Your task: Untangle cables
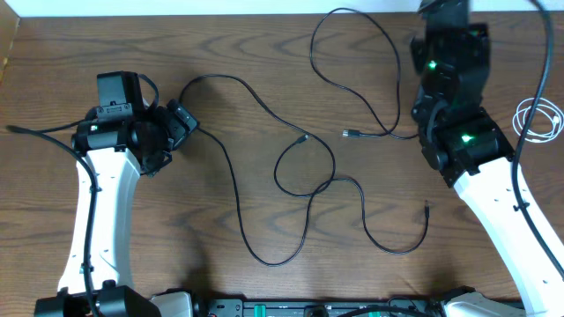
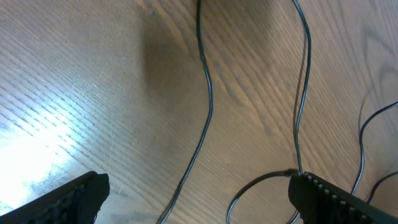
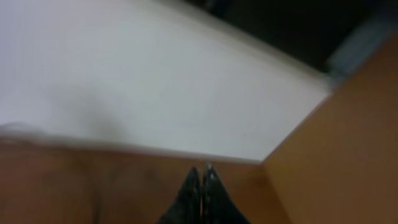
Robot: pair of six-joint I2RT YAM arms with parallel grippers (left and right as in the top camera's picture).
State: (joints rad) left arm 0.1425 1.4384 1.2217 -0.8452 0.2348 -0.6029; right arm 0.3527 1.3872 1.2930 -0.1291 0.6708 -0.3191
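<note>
The black cables [image 1: 304,138] loop across the middle of the table [image 1: 220,44], white cord [image 1: 539,117] coiled at its right edge. The left gripper [image 2: 199,196] hangs wide open over two strands; right gripper [image 3: 202,177] is pinched closed, seemingly empty (blurry).

A dark, wood-grained desk [image 1: 264,44] carries several thin black cords [image 1: 310,195]. They sprawl in loose loops over its middle and far right part, crossing one another near the centre, with small plug ends lying free. A short white cord [image 1: 538,117] lies coiled at the right edge, apart from them.
</note>
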